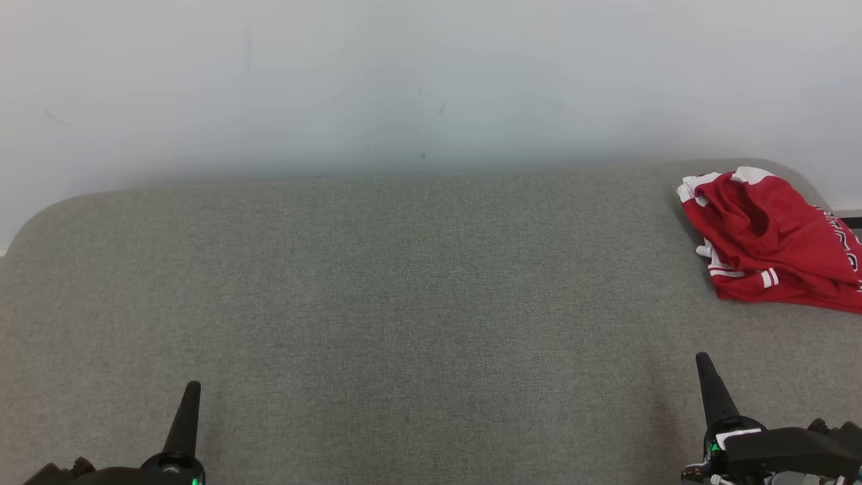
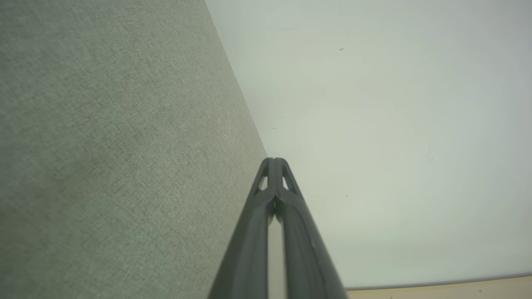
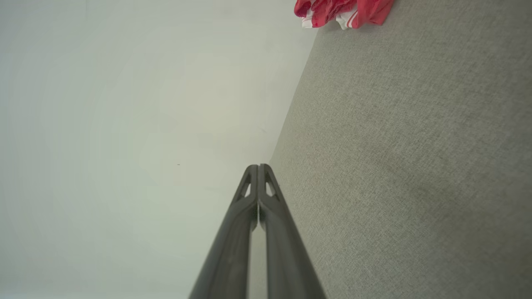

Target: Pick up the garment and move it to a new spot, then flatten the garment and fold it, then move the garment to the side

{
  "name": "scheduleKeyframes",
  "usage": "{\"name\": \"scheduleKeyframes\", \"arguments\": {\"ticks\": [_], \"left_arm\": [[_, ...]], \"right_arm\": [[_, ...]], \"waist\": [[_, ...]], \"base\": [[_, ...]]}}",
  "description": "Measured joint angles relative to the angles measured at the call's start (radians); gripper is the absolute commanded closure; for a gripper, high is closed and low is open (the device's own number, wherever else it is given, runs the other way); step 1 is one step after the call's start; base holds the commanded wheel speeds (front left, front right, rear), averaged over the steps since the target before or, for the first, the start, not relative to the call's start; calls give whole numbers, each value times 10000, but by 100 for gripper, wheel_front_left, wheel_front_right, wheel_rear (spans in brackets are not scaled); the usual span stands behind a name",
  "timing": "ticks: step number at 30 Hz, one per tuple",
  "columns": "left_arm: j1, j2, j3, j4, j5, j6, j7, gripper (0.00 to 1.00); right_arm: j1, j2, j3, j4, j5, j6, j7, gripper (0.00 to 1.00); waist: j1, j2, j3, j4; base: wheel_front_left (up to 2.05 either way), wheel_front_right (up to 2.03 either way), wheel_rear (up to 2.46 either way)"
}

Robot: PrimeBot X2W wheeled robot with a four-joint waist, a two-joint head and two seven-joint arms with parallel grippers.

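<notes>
Both grippers have their long dark fingers pressed together with nothing between them. The left gripper [image 1: 192,387] is at the lower left of the head view and the right gripper [image 1: 703,358] at the lower right, each poised above the grey upholstered surface [image 1: 404,303] and well apart from the garment [image 1: 768,236]. That garment — red with white trim and some lettering along one edge — lies at the far right end of the surface, near its rounded back corner and the pale wall [image 1: 404,81], and is partly cut off by the edge of the view. It sits as a compact heap, with rumpled layers and a hollow in the top rather than crisp, flat edges. Whether that counts as a loose fold I cannot settle from here. The scene fits two stages: a bunched garment lying to one side that awaits lifting, spreading and folding, or one roughly folded and set aside as the last part of the task asks. Neither arm is touching the fabric — beyond that, the pictures do not show how much is left.
</notes>
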Motion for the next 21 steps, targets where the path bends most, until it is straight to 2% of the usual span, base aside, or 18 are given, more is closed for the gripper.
{"name": "scheduleKeyframes", "arguments": {"ticks": [21], "left_arm": [[-239,-100,84,46,-1626,-88,412,100]], "right_arm": [[-183,6,-226,-2,1678,0,416,100]], "waist": [[0,0,76,17]], "base": [[0,0,0]]}}
